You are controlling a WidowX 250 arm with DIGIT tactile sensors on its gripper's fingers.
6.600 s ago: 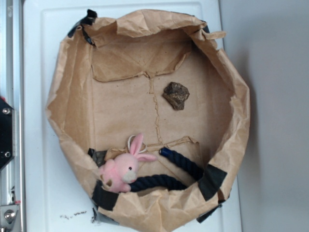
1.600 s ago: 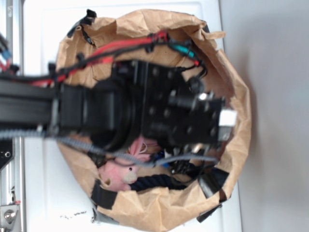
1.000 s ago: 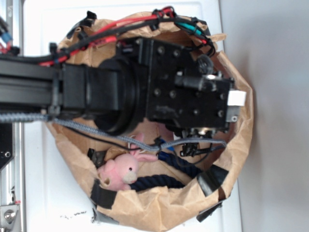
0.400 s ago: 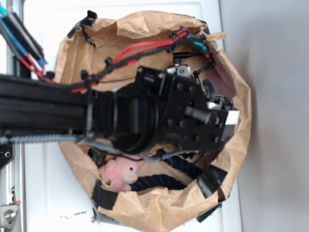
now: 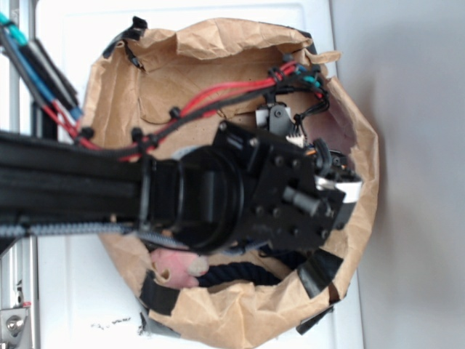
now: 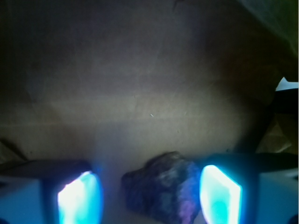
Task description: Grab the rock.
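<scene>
Item: rock (image 6: 162,189). Dark, angular, rough-faceted; seen only in wrist view, at 6 o'clock of that frame, resting on brown paper floor. Hidden under arm in exterior view.

Item: gripper (image 6: 149,193). Spread wide, holding nothing. Two glowing fingertips (image 6: 79,198) flank rock at 7 and 5 o'clock of wrist frame; rock nearer the 5 o'clock pad, a clear gap left on the 7 o'clock side. Contact with either pad not evident.

Item: paper bag (image 5: 349,240), rolled down into a shallow basin on white table (image 5: 58,305). Arm fills most of interior in exterior view, wrist end toward 3 o'clock wall.

Item: pink bunny (image 5: 174,267), at 7 o'clock of bag, partly covered by arm. Dark rope (image 5: 232,275) beside it, toward 6 o'clock. Both apart from rock in wrist view, none visible there.

Step in hand, judged: closing on rock. Advice: shift slightly toward the 5 o'clock pad to centre rock, lower until pads span widest facets, then close slowly; uneven faces likely to twist or squirt out under off-centre squeeze. Keep clear of bag wall at 3 o'clock.
</scene>
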